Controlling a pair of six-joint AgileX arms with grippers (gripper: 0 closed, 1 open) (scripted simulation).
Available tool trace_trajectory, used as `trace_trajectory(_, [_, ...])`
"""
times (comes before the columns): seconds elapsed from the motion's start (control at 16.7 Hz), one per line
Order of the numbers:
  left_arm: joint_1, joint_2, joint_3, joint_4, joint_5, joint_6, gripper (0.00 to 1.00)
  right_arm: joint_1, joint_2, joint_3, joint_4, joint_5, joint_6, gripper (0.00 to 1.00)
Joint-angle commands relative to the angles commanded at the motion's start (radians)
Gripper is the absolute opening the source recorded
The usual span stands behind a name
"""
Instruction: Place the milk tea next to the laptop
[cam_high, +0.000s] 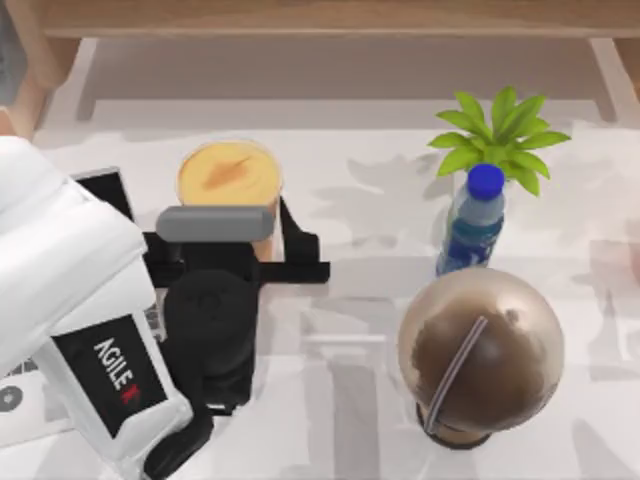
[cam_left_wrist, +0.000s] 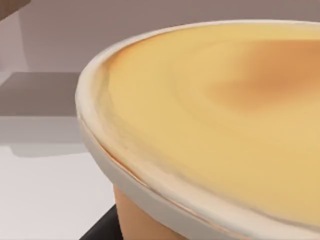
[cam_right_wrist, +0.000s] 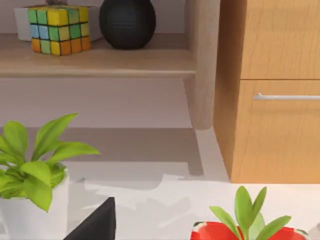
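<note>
Reaching in from the table's left, the left gripper (cam_high: 262, 236) brackets the milk tea (cam_high: 228, 176), its black fingers (cam_high: 291, 238) spread apart with the cup's tan wall between them; whether the pads actually press on the cup cannot be told. The laptop (cam_high: 105, 188) lies farther left, mostly covered by the white AgileX arm, a grey corner showing just beyond the wrist. The cup stands upright, its long axis vertical, and from the left wrist view its yellow-orange sealed top (cam_left_wrist: 215, 125) looms just ahead of the fingers. Judging by this layout, the carry would run leftward, toward the laptop. To the right of the fingers stand a blue-capped bottle (cam_high: 473, 222), a green plant (cam_high: 500, 135) and a brown globe on a stand.
</note>
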Motion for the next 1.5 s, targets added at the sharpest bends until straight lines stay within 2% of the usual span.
trace_trajectory(0.36, [0.000,0.000,0.000,0.000,0.000,0.000,0.02,0.000,0.000,0.000,0.000,0.000,0.000,1.00])
trace_trajectory(0.42, [0.000,0.000,0.000,0.000,0.000,0.000,0.00,0.000,0.000,0.000,0.000,0.000,0.000,1.00])
trace_trajectory(1.5, [-0.001,-0.054,-0.003,-0.051,-0.001,0.002,0.00,0.000,0.000,0.000,0.000,0.000,0.000,1.00])
